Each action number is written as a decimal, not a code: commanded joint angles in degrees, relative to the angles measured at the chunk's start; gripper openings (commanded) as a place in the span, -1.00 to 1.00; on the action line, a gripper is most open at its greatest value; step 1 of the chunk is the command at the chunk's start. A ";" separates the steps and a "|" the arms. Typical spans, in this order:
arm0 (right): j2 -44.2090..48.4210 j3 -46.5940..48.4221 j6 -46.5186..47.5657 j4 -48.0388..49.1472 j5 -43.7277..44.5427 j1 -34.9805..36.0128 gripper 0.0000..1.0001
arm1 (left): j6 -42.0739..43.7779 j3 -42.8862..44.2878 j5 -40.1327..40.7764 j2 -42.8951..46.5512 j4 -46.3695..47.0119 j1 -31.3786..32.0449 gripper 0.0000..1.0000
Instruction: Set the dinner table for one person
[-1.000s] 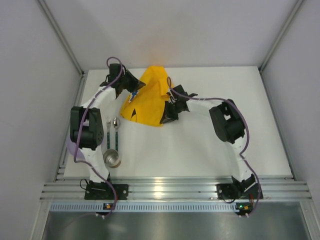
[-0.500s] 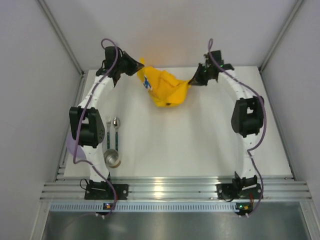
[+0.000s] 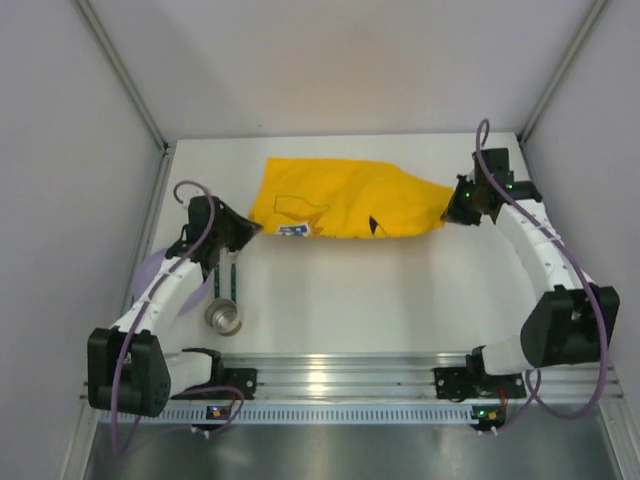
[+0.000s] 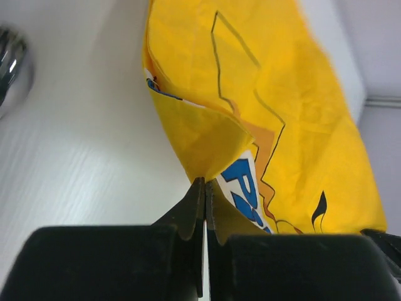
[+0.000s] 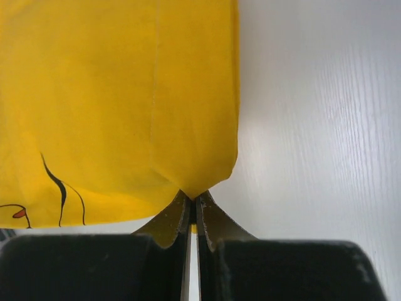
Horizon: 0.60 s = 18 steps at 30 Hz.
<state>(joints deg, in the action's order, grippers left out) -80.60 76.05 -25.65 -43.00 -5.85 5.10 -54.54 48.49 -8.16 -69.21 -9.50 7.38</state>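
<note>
A yellow cartoon-printed cloth mat (image 3: pixel 340 200) is spread out between the two arms over the far half of the large matte white rectangular table (image 3: pixel 380 300), which lies under both arms and carries everything else. The left end effector (image 3: pixel 247 231) is clenched on the mat's left corner, next to blue lettering. The right end effector (image 3: pixel 449 214) is clenched on the mat's right corner. A small round metal cup (image 3: pixel 224 317) stands near the left arm, with a teal-handled utensil (image 3: pixel 232 283) just beyond it, partly hidden.

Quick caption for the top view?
Left gripper and right gripper hold the yellow mat stretched over the dinner table.
</note>
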 commanded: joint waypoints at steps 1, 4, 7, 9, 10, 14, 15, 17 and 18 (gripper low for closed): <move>-4.56 -9.51 0.51 0.02 1.63 -0.09 -1.00 | -4.86 -8.57 -1.94 1.44 0.97 0.18 -1.00; -7.80 -9.79 1.83 0.90 1.89 -0.18 -1.00 | -5.13 -11.57 -4.66 -0.48 0.54 0.27 -1.00; -9.83 -7.94 3.06 -0.15 2.50 -0.62 -1.00 | -4.87 -11.40 -8.18 -5.48 -0.43 0.45 -1.00; -9.23 -6.89 3.15 -1.90 3.29 -0.80 -1.00 | -3.82 -10.09 -8.80 -7.25 -0.96 0.45 -1.00; -8.88 -6.62 3.06 -2.34 3.47 -0.80 -1.00 | -3.47 -9.65 -8.36 -7.25 -1.57 0.45 -1.00; -5.98 -5.04 3.59 -4.36 3.65 -0.80 -1.00 | -1.45 -5.61 -7.13 -7.16 -4.11 0.45 -1.00; -4.58 -4.34 3.76 -5.15 3.65 -0.80 -1.00 | -1.18 -5.08 -7.13 -7.95 -4.47 0.45 -1.00; -3.96 -3.28 3.06 -5.25 3.83 -1.15 -1.00 | -1.79 -4.72 -8.01 -8.92 -3.95 0.53 -1.00; -4.65 -1.62 2.97 -5.25 3.83 -1.15 -1.00 | -2.05 -4.81 -8.27 -9.27 -3.60 0.62 -1.00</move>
<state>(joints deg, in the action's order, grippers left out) -88.09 69.21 -23.05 -47.03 -3.49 4.56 -56.42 41.65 -15.40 -77.38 -13.61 7.70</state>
